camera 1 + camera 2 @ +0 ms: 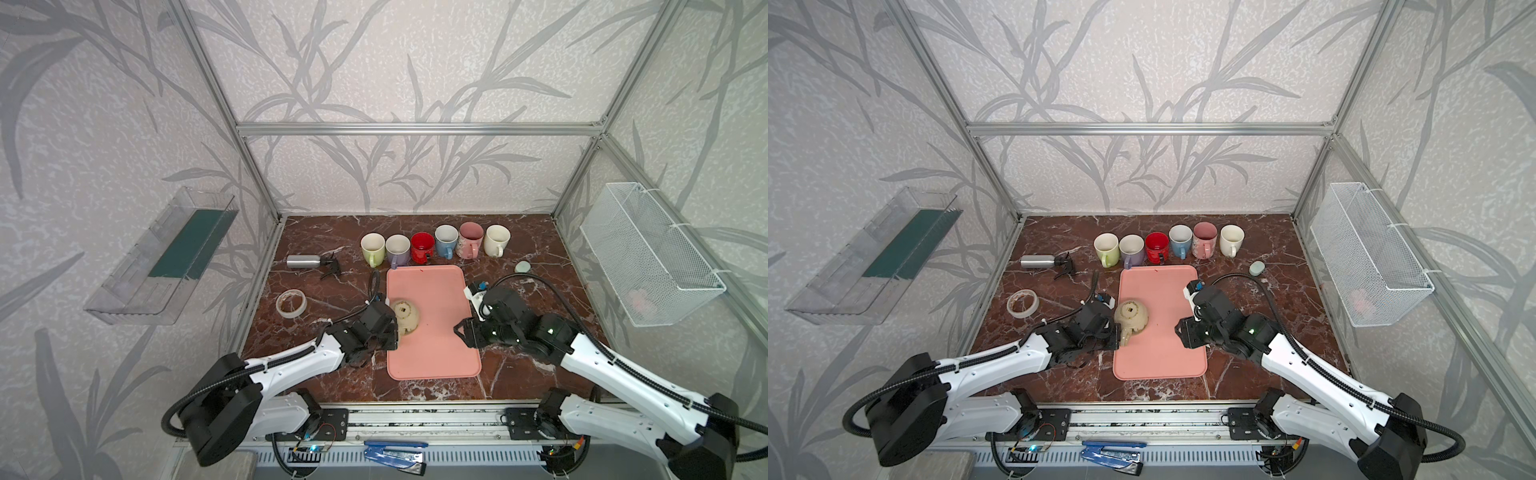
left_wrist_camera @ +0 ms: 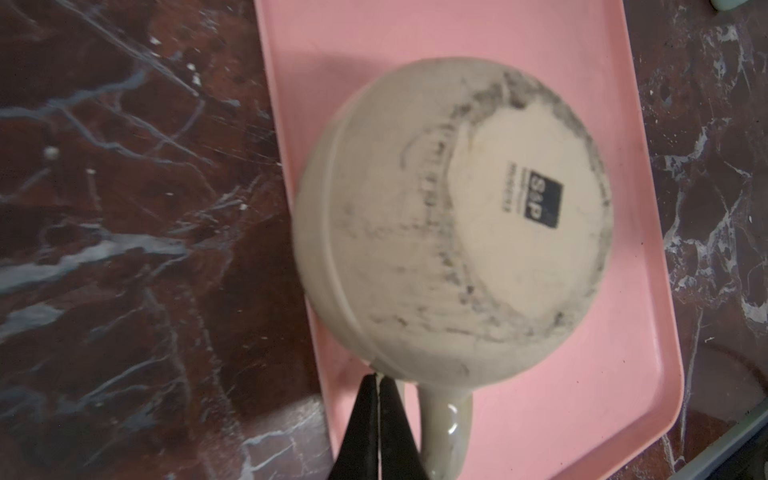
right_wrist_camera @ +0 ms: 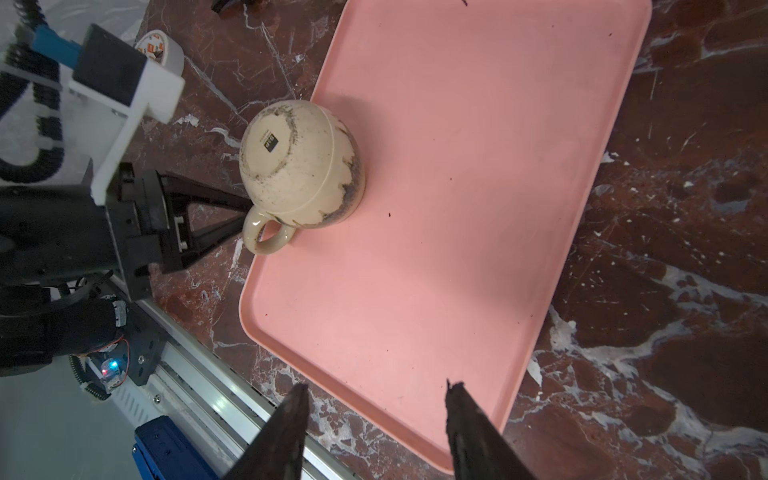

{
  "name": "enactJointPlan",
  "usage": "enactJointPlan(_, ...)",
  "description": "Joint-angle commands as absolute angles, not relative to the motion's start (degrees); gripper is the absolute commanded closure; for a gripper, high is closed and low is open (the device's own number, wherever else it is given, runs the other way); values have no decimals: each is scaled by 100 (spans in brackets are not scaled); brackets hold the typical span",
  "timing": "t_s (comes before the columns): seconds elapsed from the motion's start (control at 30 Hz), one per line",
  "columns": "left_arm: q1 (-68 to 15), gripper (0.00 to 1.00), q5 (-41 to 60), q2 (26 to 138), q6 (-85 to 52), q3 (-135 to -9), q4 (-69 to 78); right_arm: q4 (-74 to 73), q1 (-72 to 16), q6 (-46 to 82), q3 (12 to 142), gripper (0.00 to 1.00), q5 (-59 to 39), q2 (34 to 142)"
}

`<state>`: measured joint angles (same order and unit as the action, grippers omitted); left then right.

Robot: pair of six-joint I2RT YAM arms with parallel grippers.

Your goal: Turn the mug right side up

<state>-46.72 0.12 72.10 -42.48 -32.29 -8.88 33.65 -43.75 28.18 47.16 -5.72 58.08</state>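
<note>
Clearly tilted and base up, the beige mug [image 3: 299, 166] sits at the pink tray's [image 3: 457, 270] edge nearest the left arm. Only the wrist views show the left claw [image 2: 379, 399] shut against its wall beside the handle [image 2: 446, 424]. In both top views the arm hides this. The right claw [image 3: 378, 390] hangs spread over the tray's opposite edge.

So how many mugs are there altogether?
7. Six stand upright in a row behind the pink tray: green, lilac, red, blue, pink, cream. The beige mug is bottom-up on the tray, touched by the left gripper. None looks hidden.
</note>
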Motion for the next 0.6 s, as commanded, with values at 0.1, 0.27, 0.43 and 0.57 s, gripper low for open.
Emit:
enactJointPlan(0.1, -5198, 100, -194, 7913, -4595, -3991, -269, 3160, -3989, 2477, 4881, 46, -1065, 5978)
enactJointPlan(0.27, -5445, 100, -201, 8751, -4685, -4607, -91, 3209, -3645, 2213, 4938, 46, -1227, 6107)
enactJointPlan(0.43, -5537, 100, -457, 8945, -4649, -5084, -403, 3214, -3473, 1921, 4893, 45, -1310, 6095)
enactJointPlan(0.57, -5587, 100, -823, 8304, -4718, -5038, -788, 2974, -3483, 1896, 4640, 44, -1553, 6000)
